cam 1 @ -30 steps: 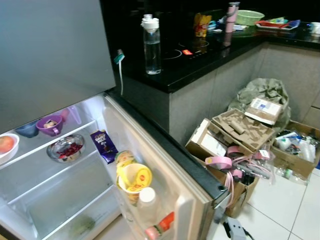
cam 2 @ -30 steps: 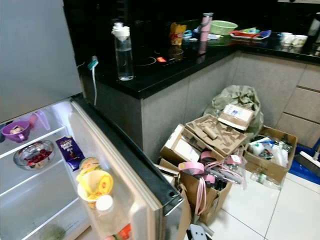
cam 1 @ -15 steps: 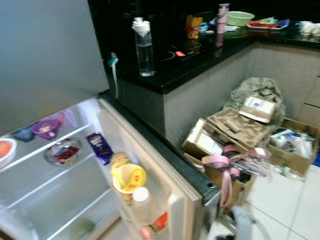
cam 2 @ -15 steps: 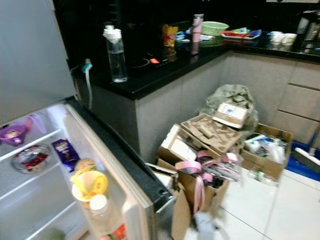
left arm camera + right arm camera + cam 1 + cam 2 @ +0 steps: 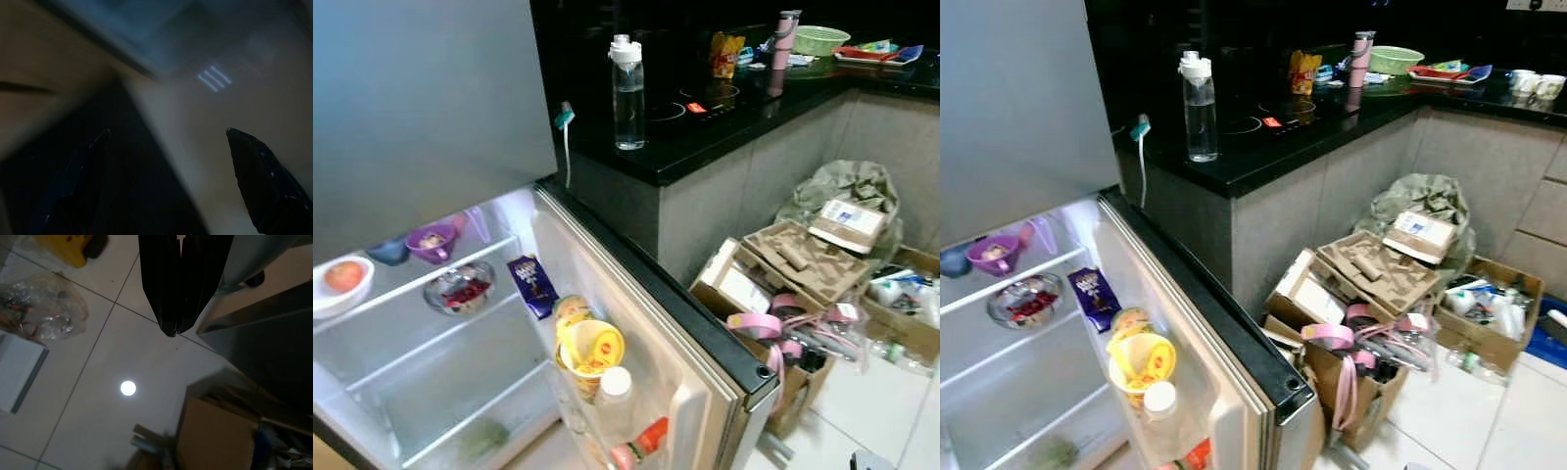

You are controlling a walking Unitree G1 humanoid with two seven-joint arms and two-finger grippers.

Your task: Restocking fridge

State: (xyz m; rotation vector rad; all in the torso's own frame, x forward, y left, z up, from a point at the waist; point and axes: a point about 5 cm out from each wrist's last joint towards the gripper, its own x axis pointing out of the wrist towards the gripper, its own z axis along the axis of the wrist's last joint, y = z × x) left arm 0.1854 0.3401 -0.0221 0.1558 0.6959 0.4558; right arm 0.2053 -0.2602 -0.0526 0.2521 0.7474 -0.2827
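Observation:
The fridge's lower door (image 5: 651, 328) stands open, lit inside. On its shelves sit a white plate with an orange fruit (image 5: 342, 279), a purple cup (image 5: 433, 241), a metal bowl of red bits (image 5: 460, 289) and a purple chocolate pack (image 5: 532, 284). The door rack holds a yellow cup (image 5: 592, 352) and a white-capped bottle (image 5: 614, 397). A clear water bottle (image 5: 627, 93) stands on the black counter (image 5: 705, 137). My left gripper (image 5: 166, 186) hangs open in a dark, blurred view. My right gripper (image 5: 171, 330) is shut, empty, pointing at the floor tiles.
Cardboard boxes (image 5: 803, 259), pink tape rolls (image 5: 754, 325) and a stuffed bag (image 5: 847, 186) crowd the floor right of the fridge door. On the counter stand a snack bag (image 5: 726, 54), a pink tumbler (image 5: 785, 39) and a green bowl (image 5: 820, 39). White tiles lie at the lower right.
The whole picture has swung left and back right, so the camera moved. Nothing in the fridge or on the counter has shifted.

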